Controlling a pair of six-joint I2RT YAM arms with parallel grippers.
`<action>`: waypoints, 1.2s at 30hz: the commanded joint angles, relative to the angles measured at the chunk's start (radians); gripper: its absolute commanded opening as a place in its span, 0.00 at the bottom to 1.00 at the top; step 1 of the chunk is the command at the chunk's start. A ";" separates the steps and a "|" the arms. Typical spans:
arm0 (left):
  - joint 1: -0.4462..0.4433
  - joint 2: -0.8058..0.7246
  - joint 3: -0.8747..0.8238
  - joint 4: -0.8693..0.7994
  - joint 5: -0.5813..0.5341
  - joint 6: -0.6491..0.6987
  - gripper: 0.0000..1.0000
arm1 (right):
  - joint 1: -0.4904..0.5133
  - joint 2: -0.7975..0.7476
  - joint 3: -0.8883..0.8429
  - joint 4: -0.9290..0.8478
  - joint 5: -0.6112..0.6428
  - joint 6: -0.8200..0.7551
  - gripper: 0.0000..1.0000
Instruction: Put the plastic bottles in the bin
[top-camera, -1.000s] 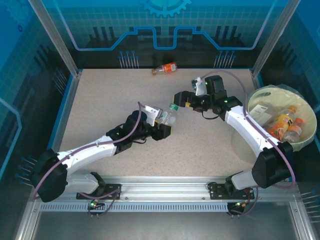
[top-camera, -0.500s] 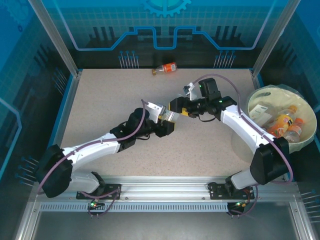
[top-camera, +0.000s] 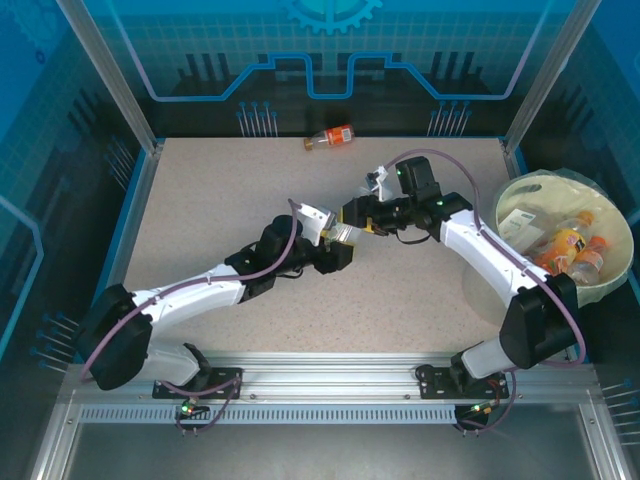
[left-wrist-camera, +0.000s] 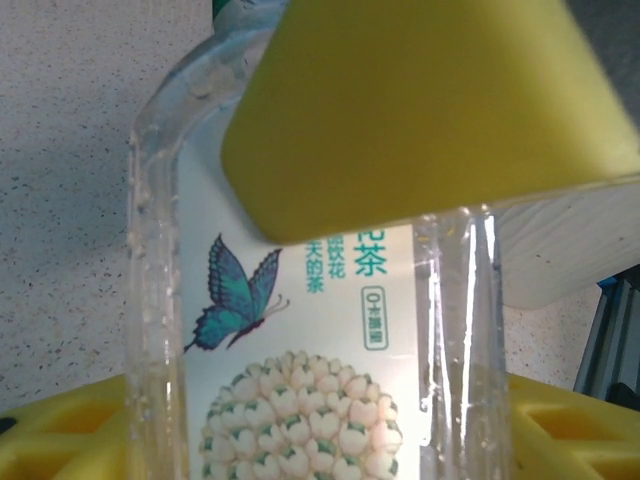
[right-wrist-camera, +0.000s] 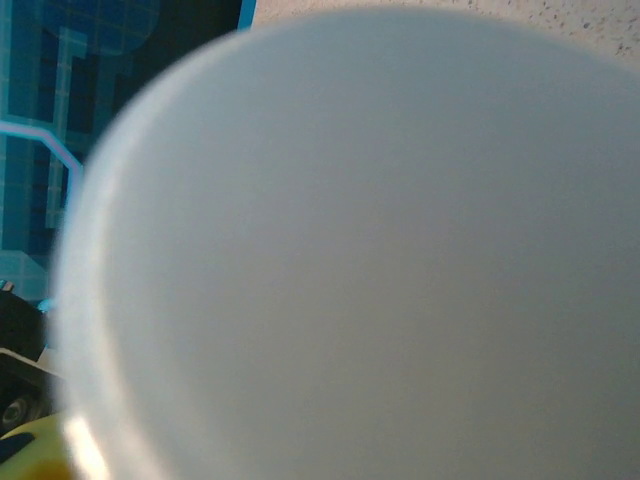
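Plastic bottles (top-camera: 570, 245) are seen lying in the bin (top-camera: 605, 212) at the right edge of the bench (top-camera: 220, 190), and one orange-labelled bottle (top-camera: 330, 137) is seen on its side at the far edge. A clear bottle (top-camera: 343, 233) with a butterfly label is held over the middle of the bench, between both arms. It is pinched near its neck by the right pincer (top-camera: 355, 216), whose yellow finger (left-wrist-camera: 420, 110) is pressed across it. The left pincer (top-camera: 335, 252) is set around its lower body; whether it is gripping or spread cannot be told.

2 arms (top-camera: 200, 295), 1 bin (top-camera: 560, 176), 1 rear bottle (top-camera: 330, 137), 1 held bottle (left-wrist-camera: 330, 380), approx 3 binned.
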 joint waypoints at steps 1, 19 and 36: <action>-0.011 -0.004 0.047 0.038 0.031 -0.005 0.86 | 0.013 -0.065 0.026 -0.015 0.085 -0.052 0.50; 0.007 -0.149 -0.015 0.074 -0.161 -0.034 0.99 | -0.053 -0.368 0.310 -0.387 0.756 -0.396 0.42; 0.068 -0.097 -0.011 0.111 -0.157 -0.131 0.99 | -0.604 -0.357 0.659 -0.798 0.765 -0.560 0.41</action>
